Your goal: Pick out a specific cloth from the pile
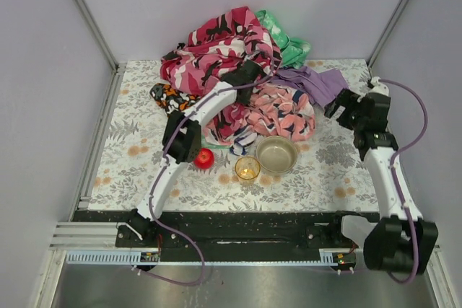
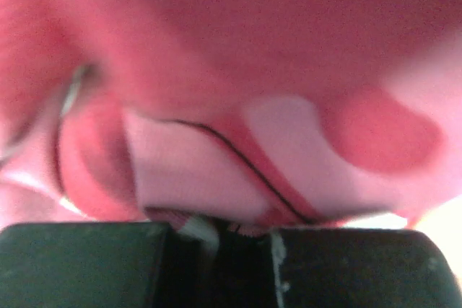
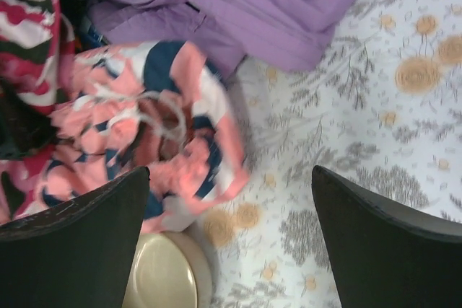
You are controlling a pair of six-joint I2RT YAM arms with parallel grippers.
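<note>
The lavender cloth (image 1: 319,81) lies flat at the right edge of the pile (image 1: 231,63), partly tucked under the green-white print (image 1: 285,41) and next to the salmon floral fabric (image 1: 278,113). It fills the top of the right wrist view (image 3: 253,5). My left gripper (image 1: 242,77) is buried in the pile's middle and shut on a fold of pink camouflage cloth (image 2: 238,149), its jaws (image 2: 231,232) pinched together. My right gripper (image 1: 333,109) is open and empty, hovering over the table just right of the lavender cloth, its jaws (image 3: 229,178) wide apart.
A steel bowl (image 1: 277,154) (image 3: 162,272), an amber glass cup (image 1: 247,169) and a red ball (image 1: 204,157) stand in front of the pile. A black-orange piece (image 1: 170,95) lies at the left. Walls enclose the floral-patterned table (image 1: 339,171).
</note>
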